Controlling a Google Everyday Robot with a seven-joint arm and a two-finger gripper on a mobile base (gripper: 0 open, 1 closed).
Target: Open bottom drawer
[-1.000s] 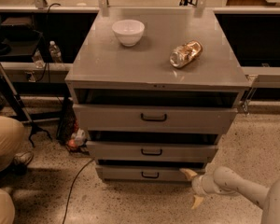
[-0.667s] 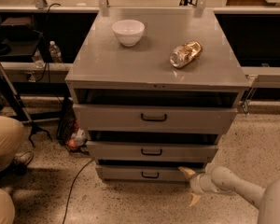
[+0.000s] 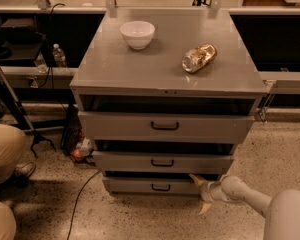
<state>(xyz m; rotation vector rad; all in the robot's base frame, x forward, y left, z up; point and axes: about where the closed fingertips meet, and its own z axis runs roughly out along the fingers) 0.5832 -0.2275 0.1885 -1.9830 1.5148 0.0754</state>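
The grey metal cabinet [image 3: 165, 69] has three drawers, each standing slightly out. The bottom drawer [image 3: 140, 185] is the lowest, with a low flat front and a small black loop handle [image 3: 161, 187]. My gripper [image 3: 199, 194] is low at the right end of the bottom drawer's front, on a pale arm that comes in from the lower right. Its two tan fingers are spread apart, the upper fingertip [image 3: 194, 178] at the drawer's right corner and the lower one near the floor. It holds nothing and is well to the right of the handle.
A white bowl [image 3: 137, 34] and a crushed shiny metal can [image 3: 199, 57] lie on the cabinet top. A person's legs [image 3: 5, 154] are at the left. A cable [image 3: 80, 194] runs over the floor, with a stand and bottles to the left of the cabinet.
My gripper has moved a little to the left, closer to the bottom drawer's right end. The drawers have not moved.
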